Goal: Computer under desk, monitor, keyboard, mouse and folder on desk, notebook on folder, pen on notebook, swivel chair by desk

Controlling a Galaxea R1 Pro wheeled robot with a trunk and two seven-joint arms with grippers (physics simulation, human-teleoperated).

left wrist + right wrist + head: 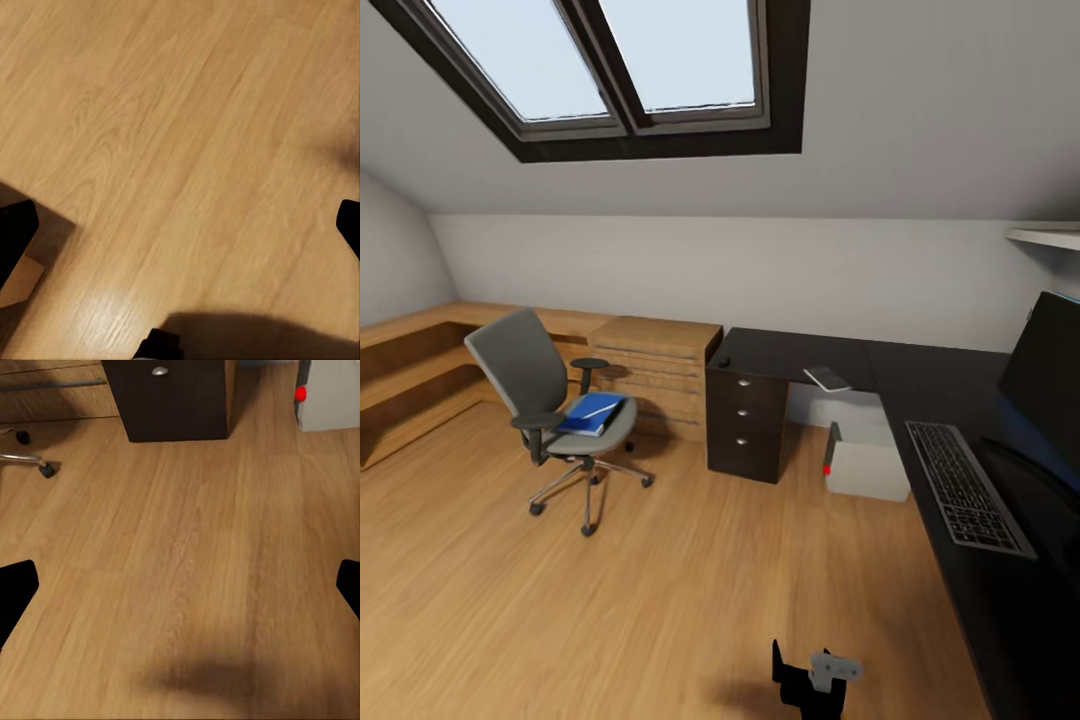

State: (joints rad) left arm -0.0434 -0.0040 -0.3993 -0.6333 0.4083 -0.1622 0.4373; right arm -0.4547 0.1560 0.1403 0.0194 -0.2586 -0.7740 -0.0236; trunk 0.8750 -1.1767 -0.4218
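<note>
Attic bedroom: folder (590, 413) on chair (550, 400), left of desk (920, 385). Both grippers (180, 585) hang apart, empty. Next, probably: approach the chair, grasp the folder.

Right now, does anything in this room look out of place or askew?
Yes. The blue folder lies on the swivel chair seat, not the desk, and a notebook sits crooked on the desk. Nothing looks spilled or damaged.

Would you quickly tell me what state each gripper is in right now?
Left gripper: open, holding nothing.
Right gripper: open, holding nothing.
</note>
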